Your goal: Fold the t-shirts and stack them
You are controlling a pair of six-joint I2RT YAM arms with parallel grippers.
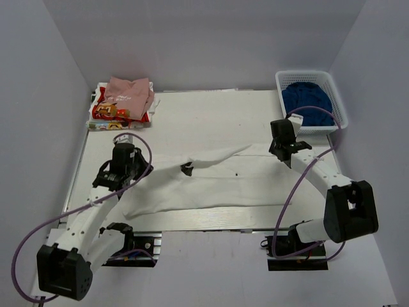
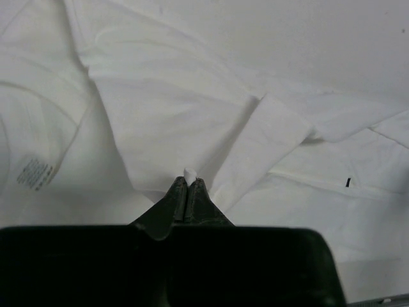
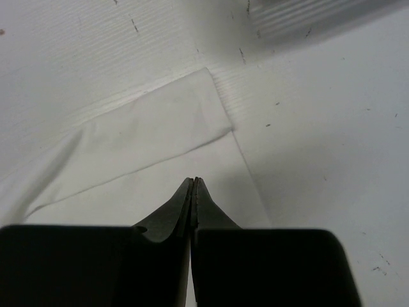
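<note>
Left claw (image 2: 186, 181) is pinching the white t-shirt (image 2: 172, 109), fully closed; right claw (image 3: 193, 181) is hanging closed, empty, over its corner.

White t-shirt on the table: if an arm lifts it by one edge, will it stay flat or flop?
Likely floppy: the white t-shirt lies in creases and folds, and cloth bunches where the left gripper pinches it. Probably light for its size: it looks thin. Pushed, it would probably wrinkle rather than slide whole.
</note>
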